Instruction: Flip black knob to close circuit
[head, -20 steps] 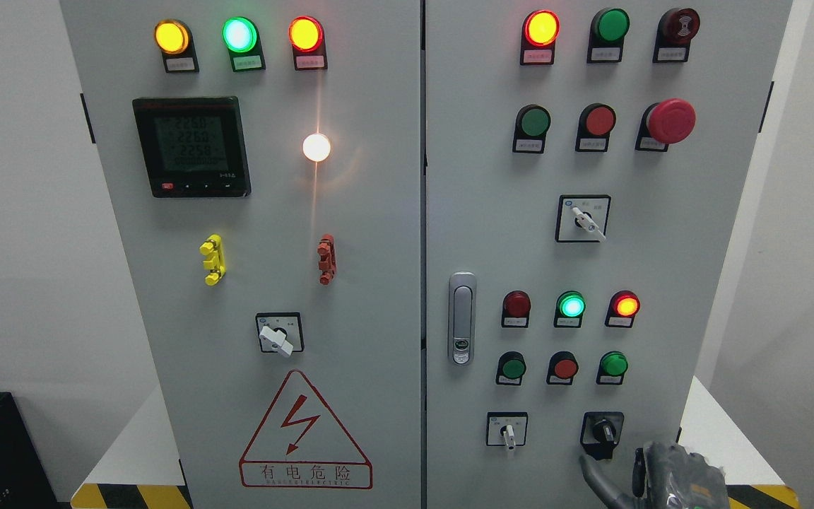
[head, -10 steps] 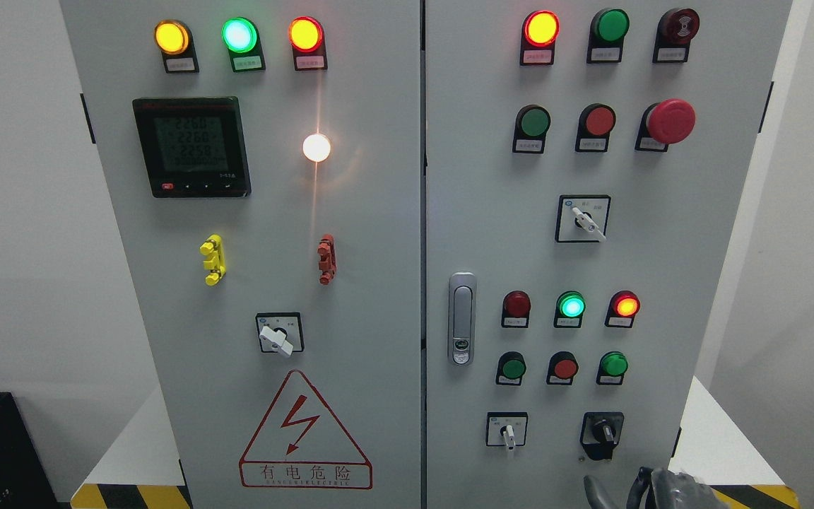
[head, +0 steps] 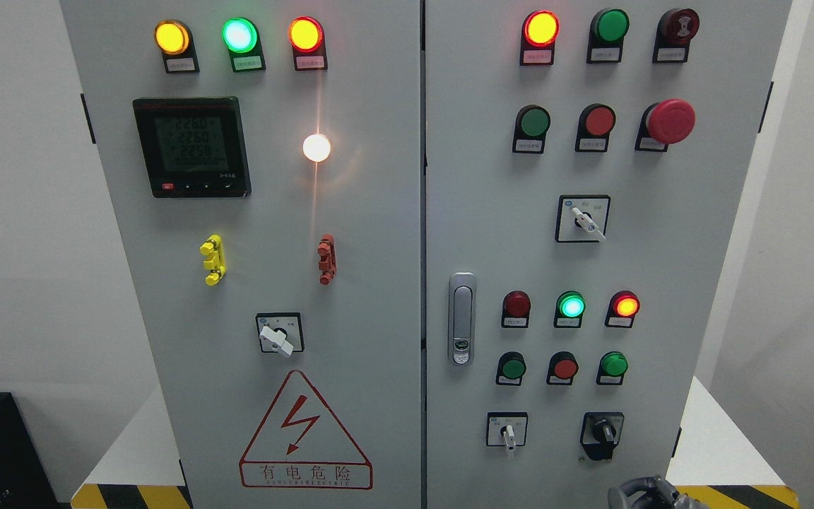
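Note:
The black knob (head: 602,430) sits at the lower right of the grey cabinet's right door (head: 661,283), its handle pointing down and slightly right. My right hand (head: 644,493) shows only as grey fingertips at the bottom edge, below and right of the knob and apart from it. Too little of it shows to tell how it is held. My left hand is out of view.
A white-handled selector (head: 508,432) sits left of the black knob. Green and red push buttons (head: 564,367) and lit indicator lamps (head: 571,305) are above it. A door latch (head: 461,318) is at the door's left edge. The left door carries a meter (head: 191,146) and a warning triangle (head: 304,431).
My right hand has dropped from just under the black knob to the bottom edge of the picture. The knob's handle looks unchanged.

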Robot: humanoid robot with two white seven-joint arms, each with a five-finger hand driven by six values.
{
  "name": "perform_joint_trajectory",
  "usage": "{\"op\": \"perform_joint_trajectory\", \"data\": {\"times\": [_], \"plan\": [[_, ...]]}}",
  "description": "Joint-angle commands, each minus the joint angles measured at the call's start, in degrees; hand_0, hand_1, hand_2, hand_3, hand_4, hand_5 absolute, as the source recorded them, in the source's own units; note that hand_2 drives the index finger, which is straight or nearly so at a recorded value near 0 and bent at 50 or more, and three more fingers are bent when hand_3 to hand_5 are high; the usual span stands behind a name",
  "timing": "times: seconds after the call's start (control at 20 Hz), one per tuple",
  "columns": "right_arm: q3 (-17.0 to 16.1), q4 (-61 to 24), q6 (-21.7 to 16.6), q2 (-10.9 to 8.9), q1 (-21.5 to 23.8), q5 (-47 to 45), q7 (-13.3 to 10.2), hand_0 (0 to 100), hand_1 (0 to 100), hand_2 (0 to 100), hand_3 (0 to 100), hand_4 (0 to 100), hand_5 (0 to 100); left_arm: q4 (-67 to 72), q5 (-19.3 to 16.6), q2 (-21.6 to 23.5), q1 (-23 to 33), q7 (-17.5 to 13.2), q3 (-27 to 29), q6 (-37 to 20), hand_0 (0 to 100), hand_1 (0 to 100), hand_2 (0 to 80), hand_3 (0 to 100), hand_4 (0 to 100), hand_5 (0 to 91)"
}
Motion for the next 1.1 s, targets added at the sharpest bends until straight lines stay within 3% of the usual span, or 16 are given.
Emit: {"op": "perform_joint_trajectory", "data": {"times": [0.0, 0.2, 0.4, 0.5, 0.65, 0.8, 1.05], "plan": [[-0.3, -3.1, -1.3, 0.80, 4.5, -16.8, -0.6, 0, 0, 36, 57, 53, 49, -1.3, 0.0, 0.0, 1.2, 0.0, 0.0, 0.0, 12, 56, 0.0, 0, 0, 0.0], [-0.2, -3.6, -2.0, 0.63, 7.4, -26.3, 0.2, 0, 0, 26, 44, 39, 33, -1.3, 0.0, 0.0, 1.2, 0.0, 0.0, 0.0, 12, 56, 0.0, 0, 0, 0.0], [-0.3, -3.5, -3.4, 0.63, 8.7, -30.6, 4.1, 0, 0, 13, 29, 25, 15, -1.3, 0.0, 0.0, 1.2, 0.0, 0.0, 0.0, 12, 56, 0.0, 0, 0, 0.0], [-0.3, -3.5, -4.9, 0.63, 9.1, -31.9, 4.4, 0, 0, 8, 22, 19, 9, -1.3, 0.0, 0.0, 1.2, 0.0, 0.0, 0.0, 12, 56, 0.0, 0, 0, 0.0], [-0.3, -3.4, -5.5, 0.63, 9.4, -33.0, 4.9, 0, 0, 5, 18, 16, 6, -1.3, 0.0, 0.0, 1.2, 0.0, 0.0, 0.0, 12, 56, 0.0, 0, 0, 0.0], [-0.4, -3.4, -5.5, 0.54, 9.7, -34.2, 6.9, 0, 0, 2, 14, 11, 1, -1.3, 0.0, 0.0, 1.2, 0.0, 0.0, 0.0, 12, 56, 0.0, 0, 0, 0.0], [-0.4, -3.5, -5.7, 0.54, 9.9, -34.9, 7.0, 0, 0, 0, 8, 5, 0, -1.3, 0.0, 0.0, 1.2, 0.0, 0.0, 0.0, 12, 56, 0.0, 0, 0, 0.0]]}}
